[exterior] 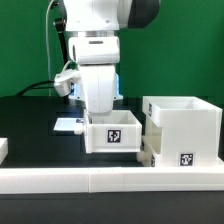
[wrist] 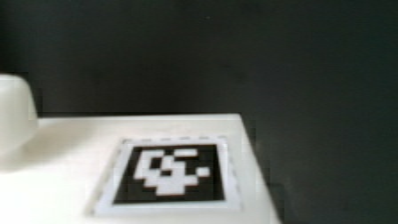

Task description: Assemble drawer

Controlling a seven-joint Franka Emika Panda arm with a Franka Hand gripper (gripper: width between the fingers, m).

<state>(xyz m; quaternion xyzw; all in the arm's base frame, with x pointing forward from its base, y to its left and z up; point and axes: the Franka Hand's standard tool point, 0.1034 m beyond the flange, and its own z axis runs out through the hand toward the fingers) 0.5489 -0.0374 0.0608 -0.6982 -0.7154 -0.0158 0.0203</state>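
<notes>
Drawer parts first, from the near edge back: at about three o'clock in the exterior view I have the large boxy white plastic casing (exterior: 183, 125), open at the top, tag facing me, resting against the low white rail (exterior: 100, 177) on the black desk (exterior: 30, 125). Just beside it, toward nine o'clock, sits one shallow white plastic tray (exterior: 111, 131) with a black-and-white square tag; whether they touch I cannot tell. My gripper (exterior: 100, 108) stands directly over that tray's far side, at its twelve o'clock, fingers hidden behind its wall, so I cannot tell their spread. The wrist view shows the tag (wrist: 173, 172) on its white wall close below, and a rounded white part at the left edge. I judge the tray must travel toward three o'clock, into the casing.
</notes>
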